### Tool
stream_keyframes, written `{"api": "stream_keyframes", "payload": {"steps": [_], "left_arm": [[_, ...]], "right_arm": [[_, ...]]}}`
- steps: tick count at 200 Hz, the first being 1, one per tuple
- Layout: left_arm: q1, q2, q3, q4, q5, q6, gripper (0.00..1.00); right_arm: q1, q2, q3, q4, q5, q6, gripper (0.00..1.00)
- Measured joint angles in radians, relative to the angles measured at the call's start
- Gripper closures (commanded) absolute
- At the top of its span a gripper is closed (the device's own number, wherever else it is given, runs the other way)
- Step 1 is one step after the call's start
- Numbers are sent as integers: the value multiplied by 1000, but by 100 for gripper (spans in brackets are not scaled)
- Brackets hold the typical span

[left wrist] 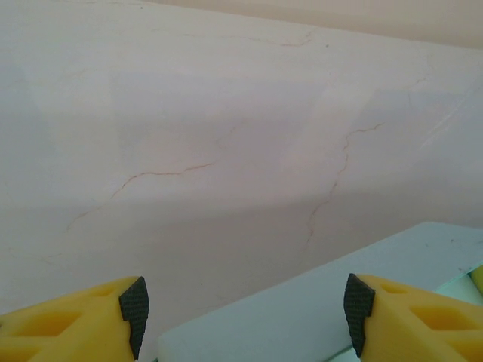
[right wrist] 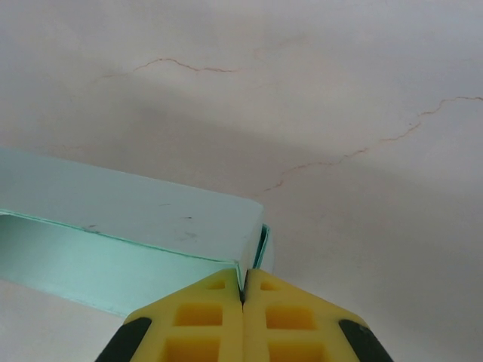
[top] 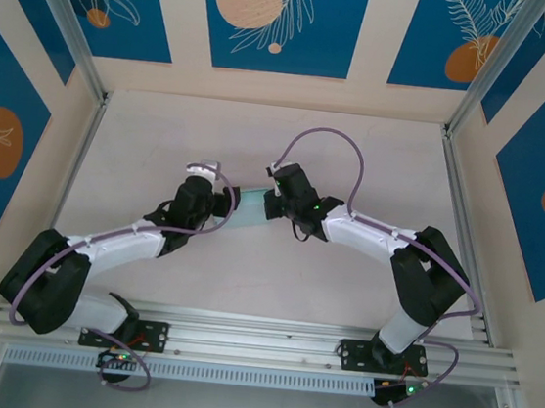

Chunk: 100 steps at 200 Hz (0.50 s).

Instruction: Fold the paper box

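Okay, the paper box is between my two arms at the middle of the table, with the right gripper pinched shut on its card edge. The left gripper straddles it with jaws apart, and I can't tell if they touch. I'd close gently and keep the walls square.

The left arm extended from the lower left of the top view toward frame centre. The right arm extended from the lower right, bent at the elbow, to meet it there. The left jaws stood apart, with yellow pads at the bottom of the wrist view. The right jaws were closed, pads pressed together on an edge of the paper box.
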Motion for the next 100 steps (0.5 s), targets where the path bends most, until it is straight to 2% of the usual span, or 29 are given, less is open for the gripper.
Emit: {"api": "stream_keyframes", "payload": {"steps": [31, 58, 100], "left_arm": [[-8, 23, -36, 80, -21, -11, 30], [-19, 53, -60, 153, -45, -22, 31], [-40, 95, -84, 219, -66, -42, 36]], "right_arm": [[6, -1, -8, -3, 13, 2, 76], [10, -15, -18, -12, 27, 8, 71], [42, -101, -44, -110, 22, 24, 59]]}}
